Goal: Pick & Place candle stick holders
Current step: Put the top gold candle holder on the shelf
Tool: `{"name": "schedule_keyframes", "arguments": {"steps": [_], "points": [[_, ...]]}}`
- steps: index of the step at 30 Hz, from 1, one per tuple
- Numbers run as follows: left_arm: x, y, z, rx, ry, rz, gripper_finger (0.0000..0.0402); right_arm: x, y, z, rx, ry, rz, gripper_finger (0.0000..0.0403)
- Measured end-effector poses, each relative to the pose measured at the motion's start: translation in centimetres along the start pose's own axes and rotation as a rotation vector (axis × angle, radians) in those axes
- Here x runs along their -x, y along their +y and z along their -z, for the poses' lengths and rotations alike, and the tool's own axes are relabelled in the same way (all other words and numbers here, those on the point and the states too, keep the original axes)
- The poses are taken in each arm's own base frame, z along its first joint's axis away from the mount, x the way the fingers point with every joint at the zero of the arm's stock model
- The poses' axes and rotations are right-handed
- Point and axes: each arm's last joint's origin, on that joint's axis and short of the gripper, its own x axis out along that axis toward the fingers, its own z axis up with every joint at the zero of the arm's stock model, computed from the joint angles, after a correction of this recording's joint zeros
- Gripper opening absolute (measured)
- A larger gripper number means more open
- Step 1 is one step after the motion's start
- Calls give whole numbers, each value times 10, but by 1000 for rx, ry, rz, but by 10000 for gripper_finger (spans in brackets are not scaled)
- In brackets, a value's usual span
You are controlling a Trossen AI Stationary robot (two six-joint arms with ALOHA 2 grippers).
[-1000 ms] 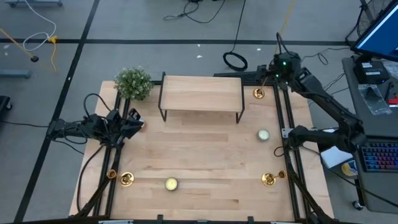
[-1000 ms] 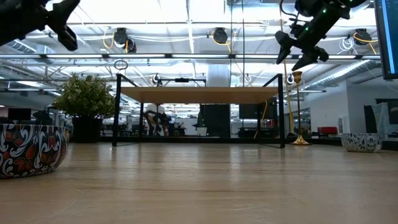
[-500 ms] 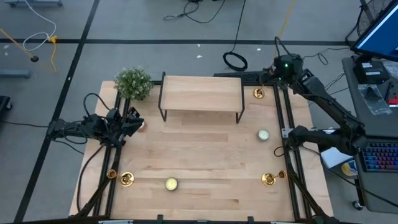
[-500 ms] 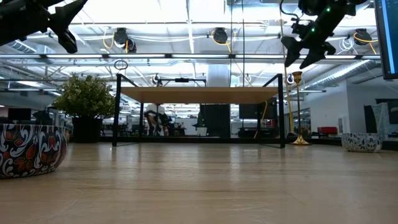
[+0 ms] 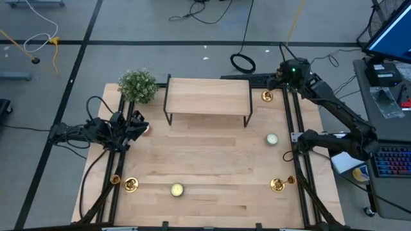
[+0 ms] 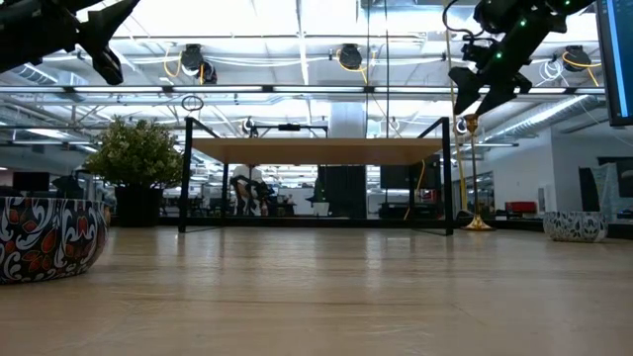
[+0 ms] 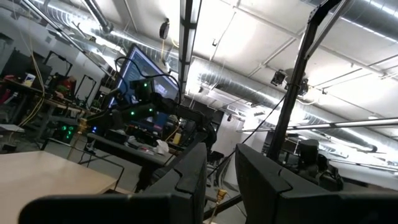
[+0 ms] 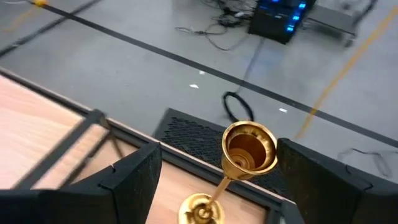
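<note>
Right pincer (image 8: 214,180) dipped slightly, now straddling tall candlestick (image 8: 249,149) top.

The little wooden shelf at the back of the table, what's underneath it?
In the low view, nothing stands under the wooden shelf: only bare tabletop between its black legs, with the room showing through behind. From the high view its top covers that spot.

Your table (image 5: 212,167) reads as pale matt wood with visible grain; same wood tops the riser shelf (image 5: 207,96), which stands on thin black metal legs. Just beside the riser's right end, your candlestick (image 8: 249,149) is polished gold metal, glossy, mirror-bright inside the cup. Right gripper (image 8: 214,180) fingers look matt black plastic. Near the riser's left end, the plant (image 5: 137,85) is bushy and rough.
</note>
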Motion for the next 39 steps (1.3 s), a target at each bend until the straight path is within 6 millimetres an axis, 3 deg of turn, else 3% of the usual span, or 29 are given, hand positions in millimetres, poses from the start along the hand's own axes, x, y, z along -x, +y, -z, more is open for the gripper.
{"name": "schedule_keyframes", "arguments": {"steps": [14, 32, 39], "points": [[0, 1, 0, -31, -7, -22, 86, 13, -2, 0, -21, -36, -34, 311], [0, 3, -1, -25, -31, -91, 86, 15, -3, -5, -8, -90, -3, 311], [0, 3, -1, -24, -31, -91, 86, 27, -5, -7, -5, -138, -2, 311]]}}
